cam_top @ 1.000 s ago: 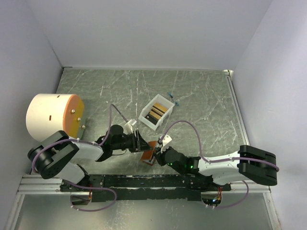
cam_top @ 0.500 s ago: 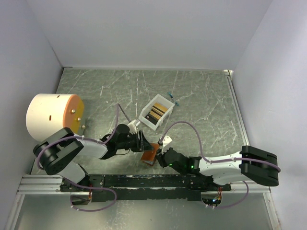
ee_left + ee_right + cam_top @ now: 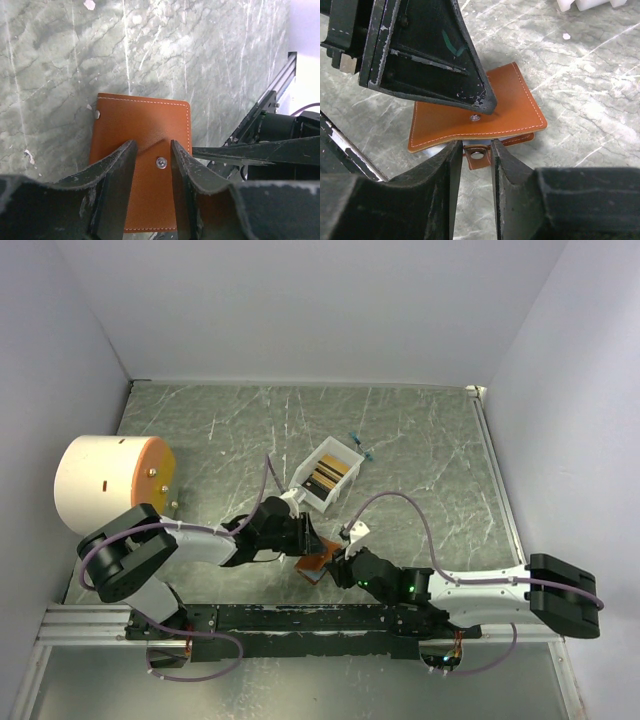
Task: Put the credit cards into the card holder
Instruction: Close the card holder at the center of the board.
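Setting: the card holder (image 3: 314, 562) is pictured folded on the table (image 3: 430, 450), close to the near edge and about midway along it, flanked by both arms.
Left arm: the left gripper (image 3: 152, 146) is poised over the brown cover, jaws apart, one finger to each side of the snap stud (image 3: 161, 162). In the right wrist view one fingertip is seen meeting the leather beside that stud. Nothing is clamped.
Right arm: the right gripper (image 3: 477, 145) is set low on the near-edge side of the holder, jaws apart, with the snap tab (image 3: 477, 155) framed in the gap. Whether the pads touch it cannot be told.
Fastening: the snap tab is seen hanging loose below the cover, unfastened from the stud.
Reason for the hold: the cover is judged to be pinned from above so that the holder cannot slide while the tab or front flap is taken from the near side and the pockets are opened.
Cards: the credit cards (image 3: 328, 475) are stood on edge in a white box (image 3: 303, 492) nearer the middle of the table, apart from the holder. None is carried by either arm.
Progress: opening is judged to be the step in hand. No card is seen in the holder.
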Robot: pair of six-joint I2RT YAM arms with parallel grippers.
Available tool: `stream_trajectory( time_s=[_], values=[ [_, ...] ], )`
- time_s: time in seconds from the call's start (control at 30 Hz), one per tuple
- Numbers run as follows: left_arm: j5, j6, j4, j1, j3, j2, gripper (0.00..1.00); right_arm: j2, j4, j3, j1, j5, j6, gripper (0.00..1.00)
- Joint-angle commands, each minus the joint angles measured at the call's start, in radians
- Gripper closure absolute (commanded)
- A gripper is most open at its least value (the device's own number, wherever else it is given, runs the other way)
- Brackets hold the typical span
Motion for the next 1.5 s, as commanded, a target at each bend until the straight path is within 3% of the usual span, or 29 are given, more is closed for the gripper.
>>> stream_trajectory(
  time_s=[0.0, 0.27, 0.57, 0.7, 0.83, 1.13, 1.33, 1.47],
  values=[
    [-0.125, 0.045, -0.204, -0.034, 0.019, 0.037, 0.54, -0.051, -0.021, 0.005, 0.002, 0.017, 0.054, 0.69],
    [-0.202, 0.044, -0.306, -0.060, 0.057, 0.047, 0.55, -0.162, -0.265, 0.054, 0.002, 0.073, 0.234, 0.68],
    [-0.291, -0.011, -0.440, -0.069, 0.054, 0.030, 0.56, -0.160, -0.314, 0.061, 0.002, 0.034, 0.334, 0.67],
    [-0.307, -0.056, -0.431, -0.073, -0.001, -0.036, 0.57, -0.125, -0.488, 0.152, 0.002, 0.083, 0.536, 0.65],
    [-0.305, -0.094, -0.406, -0.090, -0.041, -0.110, 0.59, -0.112, -0.556, 0.213, 0.002, 0.058, 0.632, 0.67],
    [-0.326, -0.122, -0.461, -0.115, -0.016, -0.251, 0.51, -0.081, -0.471, 0.205, 0.002, -0.045, 0.704, 0.67],
    [-0.357, -0.071, -0.609, -0.115, 0.050, -0.343, 0.55, -0.038, -0.436, 0.209, 0.002, -0.074, 0.673, 0.70],
    [-0.377, -0.021, -0.684, -0.115, 0.059, -0.384, 0.49, -0.008, -0.448, 0.231, 0.002, -0.074, 0.655, 0.71]
  ],
)
